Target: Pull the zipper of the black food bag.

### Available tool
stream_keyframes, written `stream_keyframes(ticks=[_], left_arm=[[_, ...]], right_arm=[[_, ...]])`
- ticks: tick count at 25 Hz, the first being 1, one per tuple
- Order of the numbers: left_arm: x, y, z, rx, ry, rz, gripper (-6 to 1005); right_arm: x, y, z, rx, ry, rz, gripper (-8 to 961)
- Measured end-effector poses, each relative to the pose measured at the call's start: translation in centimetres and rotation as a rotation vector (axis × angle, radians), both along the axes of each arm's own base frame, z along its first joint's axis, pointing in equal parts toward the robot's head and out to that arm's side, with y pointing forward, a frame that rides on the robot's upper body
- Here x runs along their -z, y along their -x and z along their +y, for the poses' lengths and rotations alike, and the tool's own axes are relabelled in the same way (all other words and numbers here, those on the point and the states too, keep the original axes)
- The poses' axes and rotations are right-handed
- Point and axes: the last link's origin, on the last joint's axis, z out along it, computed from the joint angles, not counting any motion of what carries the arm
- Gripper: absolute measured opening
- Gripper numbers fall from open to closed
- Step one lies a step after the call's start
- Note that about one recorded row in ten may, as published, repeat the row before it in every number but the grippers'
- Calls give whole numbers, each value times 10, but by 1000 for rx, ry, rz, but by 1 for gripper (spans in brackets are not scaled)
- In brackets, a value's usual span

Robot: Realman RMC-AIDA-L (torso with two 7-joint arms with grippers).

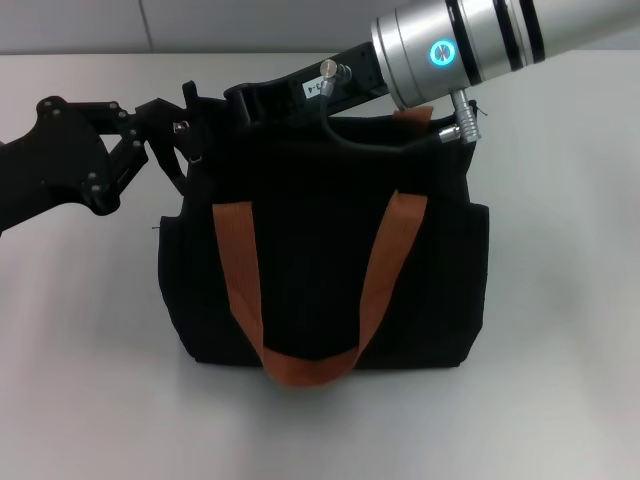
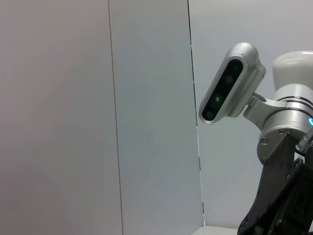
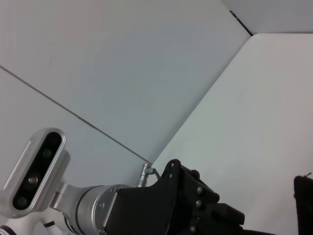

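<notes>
The large boxy black fabric food bag (image 1: 330, 270) with 2 brown-orange webbing strap handles (image 1: 300, 365) stands upright on the white table (image 1: 560, 330), in the middle of the head view. The left gripper (image 1: 183, 140), a black linkage-type claw, reaches in from the left to the bag's upper left corner, where a small silver metal zipper pull (image 1: 182, 127) glints right at its fingertips; whether the tips pinch it or merely touch it cannot be told. The right gripper (image 1: 262, 100), on a silver arm with a glowing blue ring, lies across the bag's top edge just beside the left one, its fingertips hidden against black fabric. The right wrist view shows the left gripper's black body (image 3: 186, 205) and a sliver of the bag (image 3: 304, 205).
</notes>
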Motion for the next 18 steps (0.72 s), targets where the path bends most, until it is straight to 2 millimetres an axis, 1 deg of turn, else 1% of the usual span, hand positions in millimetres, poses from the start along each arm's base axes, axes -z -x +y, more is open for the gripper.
stream_keyframes(ticks=[3,9,18], left_arm=[[0,1,-1,-2,0,0,93],[0,1,-1,-3,0,0,96],[0,2,-2,-6,-1,1,100]], right_arm=[[-2,0,0,-5,-3,0,-3],[-3,0,-1,-20,-3,-23,-2],[-11,-1,-2,-29,-32,-66,-2]])
